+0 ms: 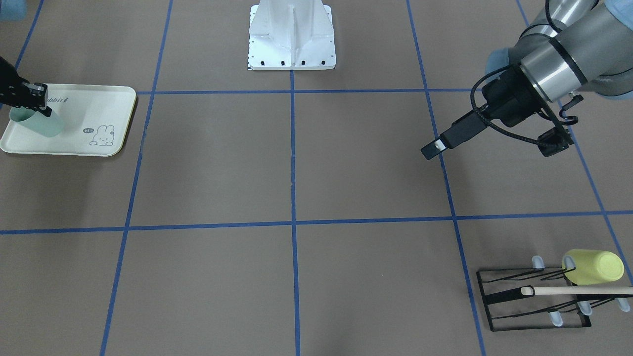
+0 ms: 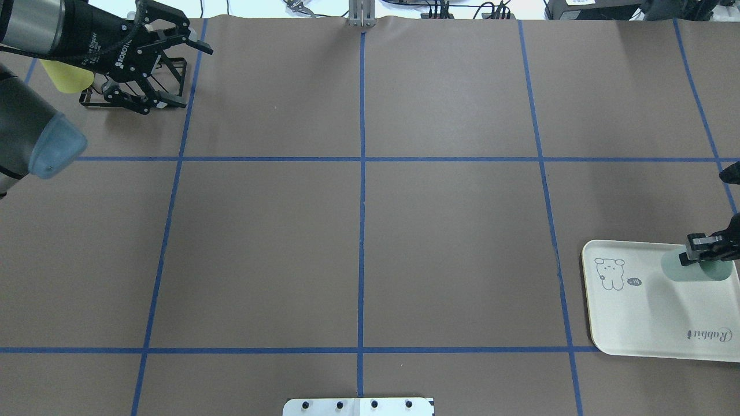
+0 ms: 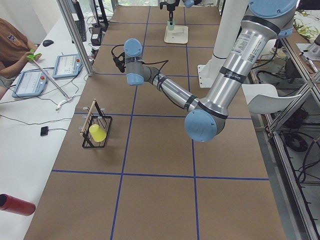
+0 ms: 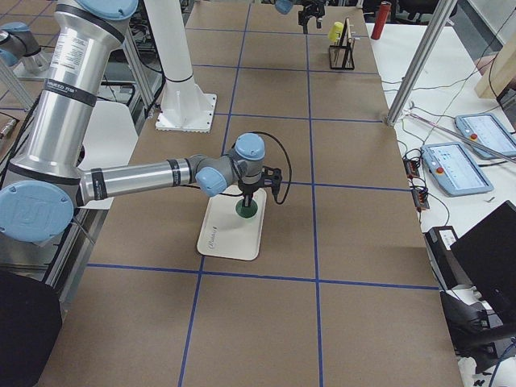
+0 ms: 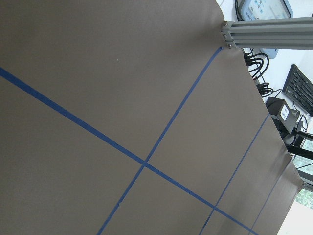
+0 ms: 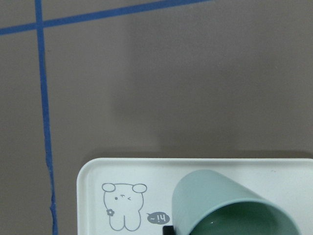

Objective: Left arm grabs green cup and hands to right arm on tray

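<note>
The pale green cup (image 1: 42, 126) is held just above the cream rabbit tray (image 1: 84, 106) near its outer end; it also shows in the overhead view (image 2: 699, 270) and the right wrist view (image 6: 225, 200). My right gripper (image 2: 696, 253) is over the tray (image 2: 636, 312) and shut on the cup's rim, one finger inside and one outside. My left gripper (image 2: 193, 78) is open and empty, raised above the table next to the black rack, far from the tray. The front-facing view shows the left gripper (image 1: 435, 147) edge-on.
A black wire rack (image 1: 534, 299) with a wooden rod holds a yellow-green cup (image 1: 593, 267) at the table corner on my left. The white robot base (image 1: 292, 37) stands at mid table edge. Blue tape lines grid the brown table.
</note>
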Tool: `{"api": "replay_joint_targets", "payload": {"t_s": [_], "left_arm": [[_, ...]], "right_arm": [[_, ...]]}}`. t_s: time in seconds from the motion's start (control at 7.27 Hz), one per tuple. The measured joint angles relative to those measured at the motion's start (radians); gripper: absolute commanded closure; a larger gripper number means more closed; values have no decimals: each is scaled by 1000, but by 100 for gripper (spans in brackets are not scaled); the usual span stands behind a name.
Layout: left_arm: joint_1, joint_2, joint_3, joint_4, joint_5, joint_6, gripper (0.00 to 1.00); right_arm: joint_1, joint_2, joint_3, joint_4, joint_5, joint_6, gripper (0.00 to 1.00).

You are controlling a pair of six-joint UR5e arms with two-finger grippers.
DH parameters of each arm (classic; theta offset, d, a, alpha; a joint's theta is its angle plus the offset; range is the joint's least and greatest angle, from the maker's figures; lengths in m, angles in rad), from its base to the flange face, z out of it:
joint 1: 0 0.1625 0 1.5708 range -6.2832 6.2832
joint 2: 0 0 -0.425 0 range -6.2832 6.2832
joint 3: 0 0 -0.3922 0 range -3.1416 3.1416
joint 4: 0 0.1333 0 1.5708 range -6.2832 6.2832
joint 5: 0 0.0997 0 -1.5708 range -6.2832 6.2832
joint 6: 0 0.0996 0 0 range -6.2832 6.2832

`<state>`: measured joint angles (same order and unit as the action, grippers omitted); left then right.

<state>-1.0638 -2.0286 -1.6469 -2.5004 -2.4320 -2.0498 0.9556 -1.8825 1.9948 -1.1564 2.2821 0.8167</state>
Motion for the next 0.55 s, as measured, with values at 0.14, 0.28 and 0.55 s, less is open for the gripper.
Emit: {"api": "replay_joint_targets", "payload": {"t_s": [0.14, 0.28, 0.55], "left_arm": [[0, 1, 0, 0, 0, 0, 0], [1, 2, -1, 0, 0, 0, 0], [2, 1, -1, 0, 0, 0, 0]], "right_arm": [[-28, 1, 1, -9, -3, 0, 100], [-50, 0, 0, -13, -15, -1, 100], [-75, -2, -2, -15, -43, -1, 88]]}}
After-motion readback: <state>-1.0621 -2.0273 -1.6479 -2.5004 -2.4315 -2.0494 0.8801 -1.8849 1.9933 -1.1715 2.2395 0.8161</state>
